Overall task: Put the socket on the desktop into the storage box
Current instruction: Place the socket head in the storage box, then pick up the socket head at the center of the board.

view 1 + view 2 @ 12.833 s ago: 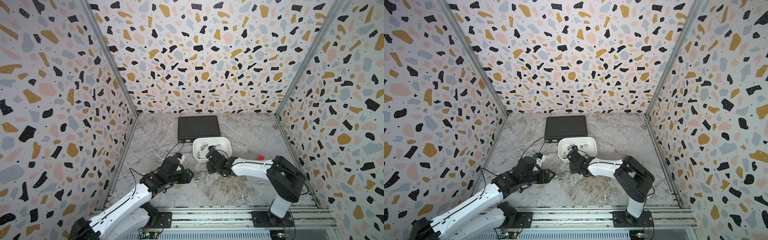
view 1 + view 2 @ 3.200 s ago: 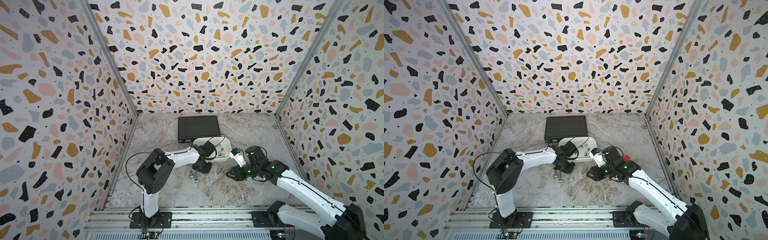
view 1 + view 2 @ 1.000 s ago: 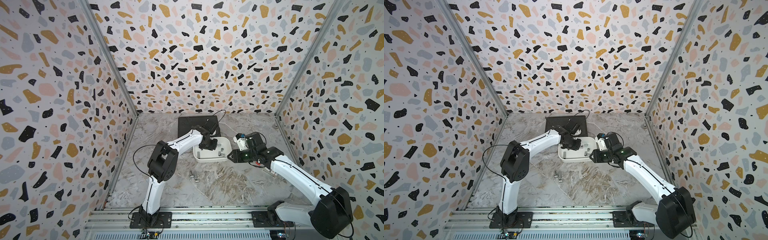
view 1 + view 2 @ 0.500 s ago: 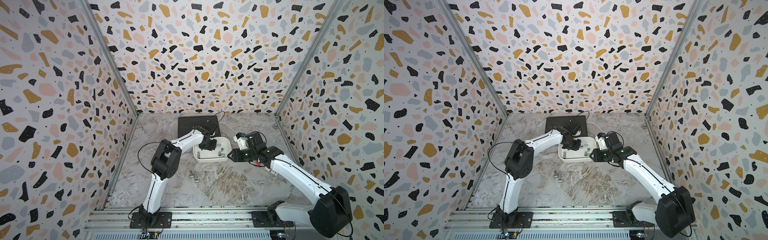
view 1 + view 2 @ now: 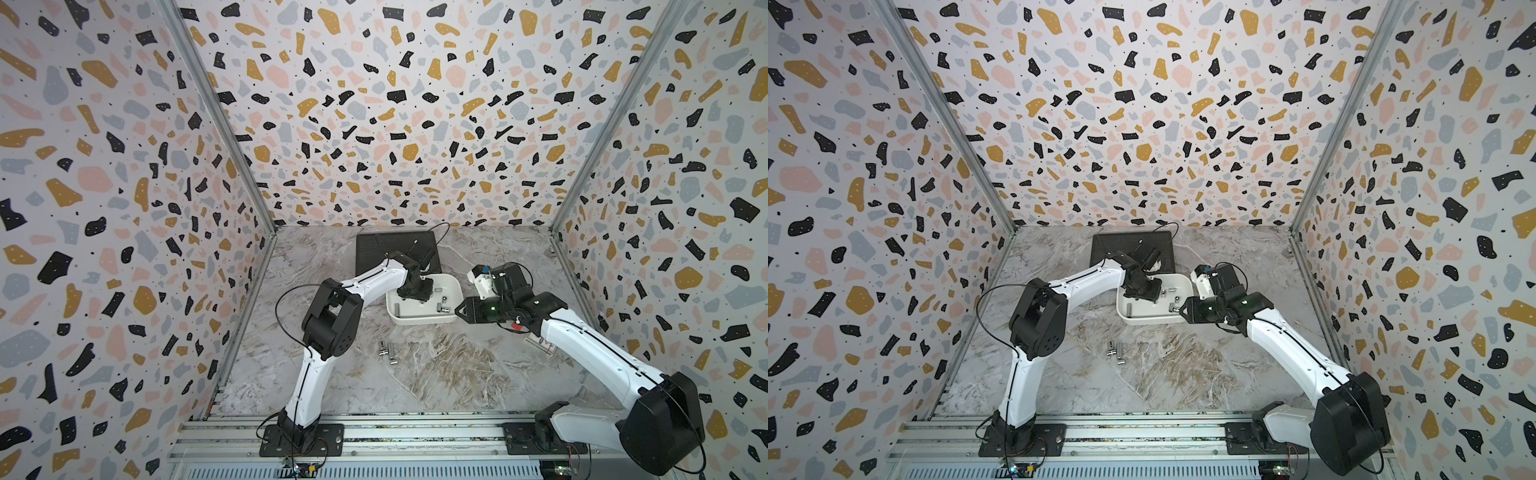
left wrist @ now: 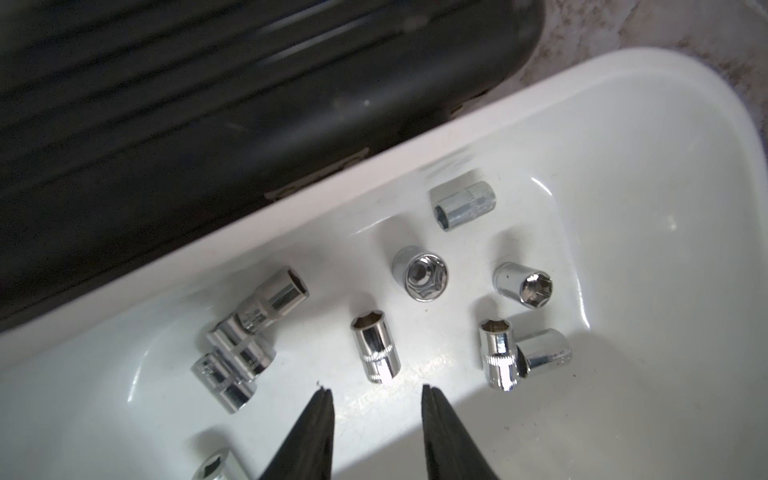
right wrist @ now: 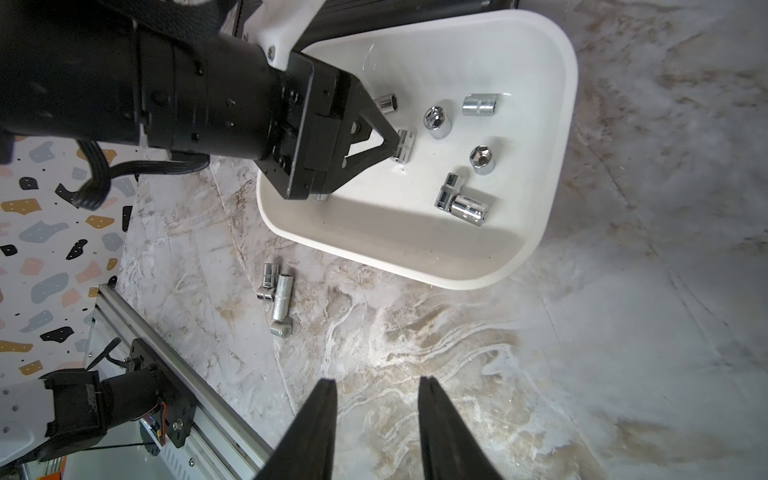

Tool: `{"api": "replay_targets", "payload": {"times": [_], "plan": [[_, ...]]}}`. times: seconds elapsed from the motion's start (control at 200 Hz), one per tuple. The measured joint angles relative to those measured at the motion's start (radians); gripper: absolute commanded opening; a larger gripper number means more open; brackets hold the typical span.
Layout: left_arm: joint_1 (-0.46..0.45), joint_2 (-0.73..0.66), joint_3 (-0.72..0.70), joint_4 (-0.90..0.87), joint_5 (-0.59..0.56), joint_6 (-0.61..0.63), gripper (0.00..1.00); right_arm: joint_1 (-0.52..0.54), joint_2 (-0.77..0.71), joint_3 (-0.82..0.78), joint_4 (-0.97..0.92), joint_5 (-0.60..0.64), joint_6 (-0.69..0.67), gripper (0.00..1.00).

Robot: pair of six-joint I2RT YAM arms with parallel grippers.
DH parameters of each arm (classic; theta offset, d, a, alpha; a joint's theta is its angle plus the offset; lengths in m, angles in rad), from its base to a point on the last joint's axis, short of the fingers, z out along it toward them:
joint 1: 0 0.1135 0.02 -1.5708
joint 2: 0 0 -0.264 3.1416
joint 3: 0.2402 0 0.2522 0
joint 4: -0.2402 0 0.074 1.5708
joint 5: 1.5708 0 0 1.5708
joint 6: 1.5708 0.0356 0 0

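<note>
Near edge: both arm bases are bolted to an aluminium rail [image 5: 415,432]. Beyond it the tabletop [image 5: 457,374], grey-white marble pattern with brownish veins, carries a tight cluster of loose sockets [image 5: 386,354] on the left arm's side, well short of the storage box [image 5: 424,321] — these are judged to be the work outstanding. The right fingers [image 7: 311,436] are seen apart with nothing between them, held above the tabletop at the box's right-hand wall. This is judged a standby position, outside the rim so that the left arm has the interior to itself. The left fingers [image 6: 311,436] are lowered inside the box, likewise apart and empty. One socket [image 6: 376,353] lies free on the box floor just ahead of the tips — a release posture, by judgement. Several stored sockets [image 7: 467,210] are scattered across that floor, some on their sides, some on end. A black ribbed case [image 5: 386,245] is set directly behind the box. The cell is closed on three sides by terrazzo-patterned walls [image 5: 374,124]
</note>
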State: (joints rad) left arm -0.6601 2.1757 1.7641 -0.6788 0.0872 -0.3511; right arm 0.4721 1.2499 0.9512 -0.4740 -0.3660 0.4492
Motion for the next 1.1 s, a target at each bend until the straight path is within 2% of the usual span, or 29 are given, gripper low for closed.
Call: {"api": "replay_targets", "payload": {"times": [0.18,0.425,0.851,1.101], "plan": [[0.000,-0.034,-0.013,0.007,0.000,-0.001,0.40,0.000,0.000,0.000,0.002,-0.001,0.000,0.38],[0.000,-0.167,-0.090,0.028,-0.002,-0.010,0.41,0.000,0.000,0.000,0.002,-0.009,-0.001,0.38],[0.005,-0.435,-0.375,0.059,-0.037,-0.064,0.43,0.014,-0.014,0.010,-0.036,-0.042,-0.048,0.38],[0.005,-0.618,-0.566,0.079,-0.049,-0.114,0.44,0.114,-0.014,0.024,-0.043,-0.041,-0.074,0.38]]}}
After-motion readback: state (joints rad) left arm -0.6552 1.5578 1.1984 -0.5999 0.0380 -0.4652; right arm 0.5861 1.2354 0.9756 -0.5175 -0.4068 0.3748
